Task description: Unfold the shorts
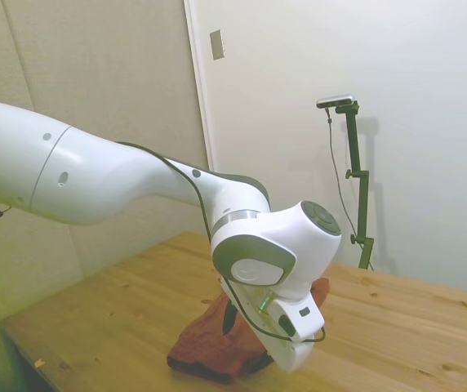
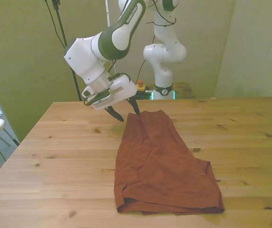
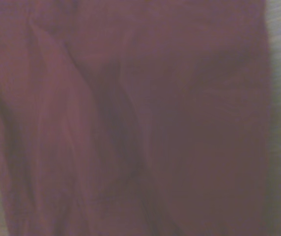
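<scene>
Gripper poised at the far corner of the folded shorts

Going from the front view's left: the bare wooden table (image 2: 55,156), then the gripper (image 2: 125,113) with its two dark fingers parted a modest way and nothing between them, one tip at or just above the far left corner of the shorts (image 2: 162,166), the other over bare wood just to the left. The rust-brown shorts lie folded flat mid-table, running from that narrow far end to a wider near edge by the table's front. The main risk, as I judge it, is pinching both layers at once, or only wood, since one tip sits off the cloth; the whole bundle would then drag instead of opening.
</scene>
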Motion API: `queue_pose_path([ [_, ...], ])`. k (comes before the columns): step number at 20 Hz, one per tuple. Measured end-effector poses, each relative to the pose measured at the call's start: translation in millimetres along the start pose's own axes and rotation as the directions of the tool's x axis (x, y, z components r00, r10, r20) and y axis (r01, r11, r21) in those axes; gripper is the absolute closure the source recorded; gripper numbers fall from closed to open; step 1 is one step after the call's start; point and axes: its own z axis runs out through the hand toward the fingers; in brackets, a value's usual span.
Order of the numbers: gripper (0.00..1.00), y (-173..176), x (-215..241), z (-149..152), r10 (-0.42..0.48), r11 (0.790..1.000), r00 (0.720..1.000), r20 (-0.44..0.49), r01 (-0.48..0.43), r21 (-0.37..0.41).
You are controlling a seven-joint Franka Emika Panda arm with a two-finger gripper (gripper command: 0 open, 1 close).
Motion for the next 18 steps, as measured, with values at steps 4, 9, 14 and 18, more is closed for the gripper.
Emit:
queue_pose_path([
  [4,1.00,-6.1,-4.9,10.9,-0.016,1.000,1.000,0.015,0.016,-0.009],
  [9,1.00,-5.6,-6.4,15.8,-0.030,0.999,0.999,0.025,0.031,-0.013],
  [14,1.00,-3.5,-7.0,19.8,-0.039,0.999,0.999,0.033,0.040,-0.015],
  [18,1.00,-4.7,-8.1,19.5,-0.044,0.999,0.998,0.033,0.045,-0.014],
])
